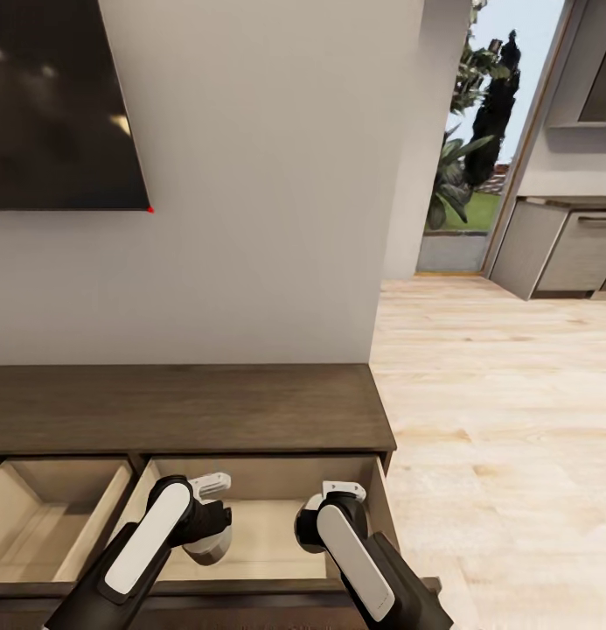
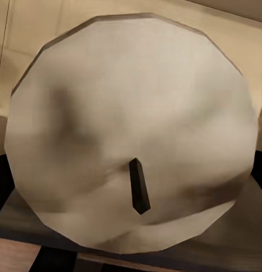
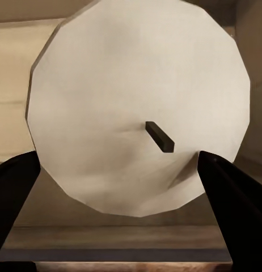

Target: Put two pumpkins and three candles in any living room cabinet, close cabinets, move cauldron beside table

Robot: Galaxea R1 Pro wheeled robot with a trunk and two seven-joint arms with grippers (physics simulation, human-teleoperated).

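Both arms reach over open right drawer (image 1: 268,534) of dark-brown cabinet (image 1: 180,407); 2nd drawer (image 1: 49,516) open to its left. Left gripper (image 1: 208,541) clenched on off-white candle (image 1: 211,549), candle end with dark wick seen close in left wrist view (image 2: 131,141). Right gripper (image 3: 131,187) holds dark fingers open over 2nd candle (image 3: 136,107), above pale drawer floor. TV (image 1: 58,105) on wall above cabinet; wood floor (image 1: 504,420) to right
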